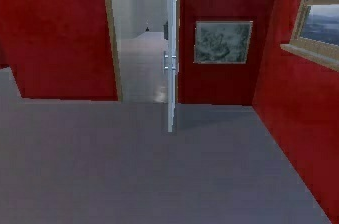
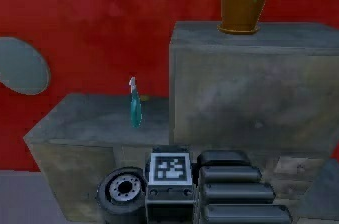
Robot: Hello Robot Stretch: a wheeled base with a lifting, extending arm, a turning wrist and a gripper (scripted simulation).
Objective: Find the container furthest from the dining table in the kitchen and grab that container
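One teal bottle [image 2: 135,103] upright on grey ledge [image 2: 77,125], hand [image 2: 124,190] before ledge, cannot tell whether it holds anything

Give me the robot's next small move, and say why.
Probably drive ahead through the open white door: this spot has red walls and a framed picture, while beyond the door lies a lighter room that may lead toward the kitchen.
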